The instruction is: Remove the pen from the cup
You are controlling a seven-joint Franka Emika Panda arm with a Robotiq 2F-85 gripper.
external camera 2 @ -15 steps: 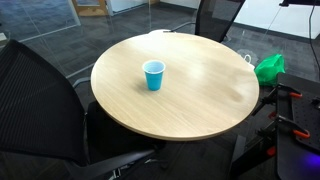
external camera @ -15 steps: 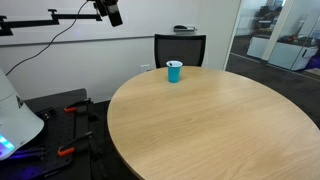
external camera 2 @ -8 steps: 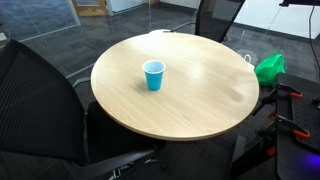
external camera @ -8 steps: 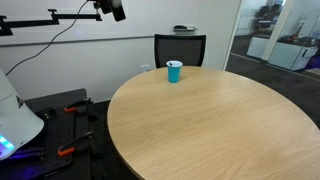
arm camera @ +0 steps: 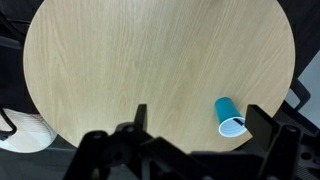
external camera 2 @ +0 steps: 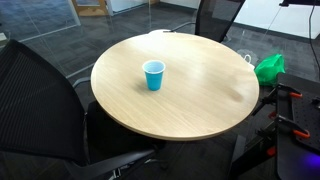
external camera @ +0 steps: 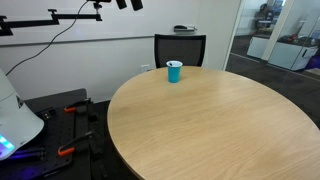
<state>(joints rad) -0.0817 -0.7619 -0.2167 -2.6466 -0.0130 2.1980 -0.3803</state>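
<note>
Gripper (arm camera: 196,113): jaws are seen held wide apart, nothing between the pads. In wrist view the two fingers (arm camera: 140,114) are shown at the bottom edge, w/ the cup (arm camera: 231,117) seen far below, btwn them and close to one finger. In an exterior view only dark bits of the gripper (external camera: 128,4) are caught at the top edge, well above the cup (external camera: 174,71) and off to its side.

The cup is stood upright on the round wood table (external camera: 210,125), near the table's edge, mouth up. In an exterior view (external camera 2: 153,75) it is seen alone on the tabletop (external camera 2: 205,95), nothing touching it.

Pen: can't be made out in any view; too thin/small to tell whether it is inside the cup.

A black chair (external camera: 180,47) is placed just behind the cup, past the table edge. A green bag (external camera 2: 269,67) is seen well apart from the cup, beyond the far side of the table.
</note>
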